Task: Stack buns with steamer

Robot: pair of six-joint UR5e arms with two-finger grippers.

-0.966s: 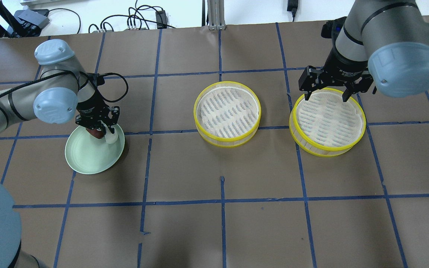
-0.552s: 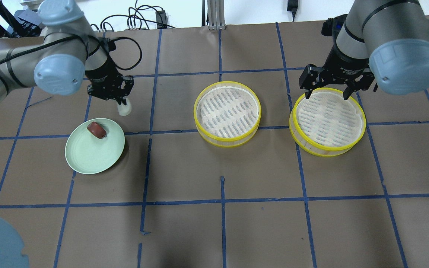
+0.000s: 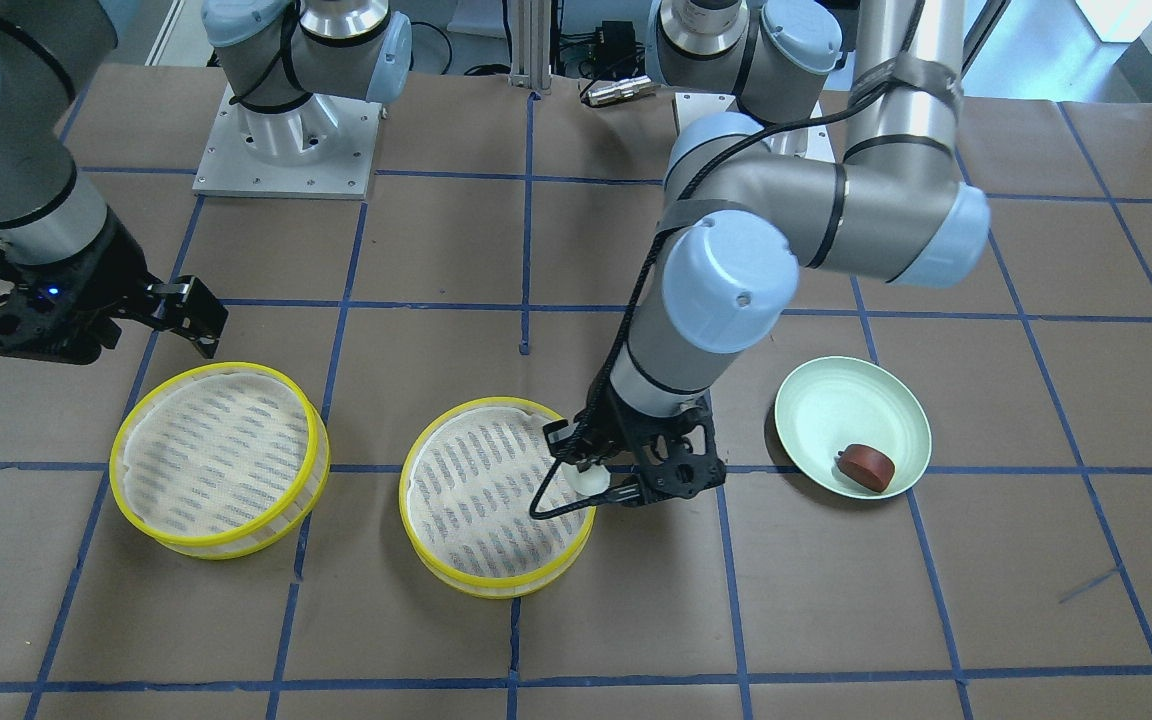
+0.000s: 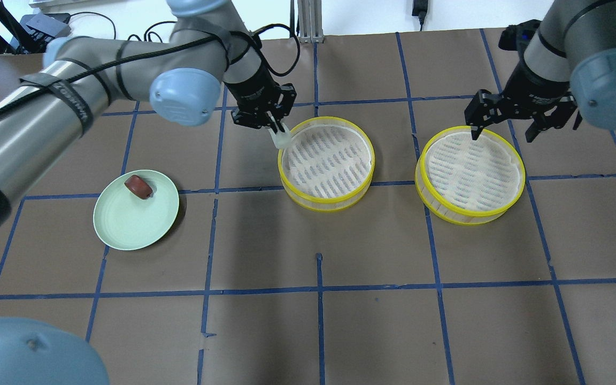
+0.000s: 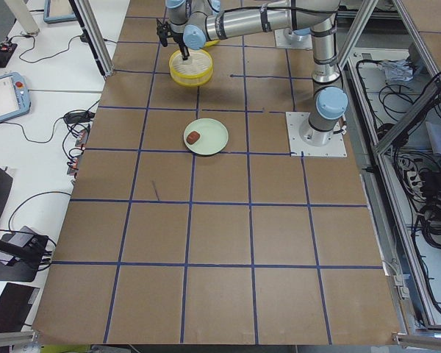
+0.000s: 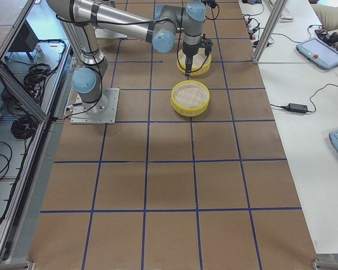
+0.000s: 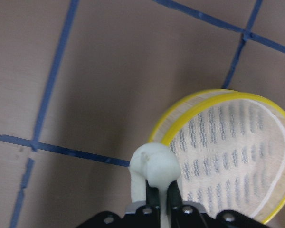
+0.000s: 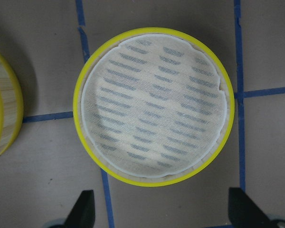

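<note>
- The white bun (image 4: 281, 140) is pinched in the left gripper (image 4: 275, 128). It hangs right over the far-left edge of the middle steamer tray (image 4: 329, 205) and is not set down yet.
- The bun looks soft, smooth and a bit lumpy, like a fat bean.
- The reddish-brown bun (image 4: 138, 186) lies on the green plate (image 4: 126, 235), well apart from both trays. It is round with a flat top.
- So no bun is in a tray yet. I think both buns must go in, and then one tray goes on top of the other.
- The right steamer tray (image 4: 471, 216) sits beside the middle one, not stacked.
- Both trays are round, with yellow rims and a pale cloth mat over slats.
- The right gripper (image 4: 502, 132) is spread wide and holds nothing, by the far rim of its tray.
</note>
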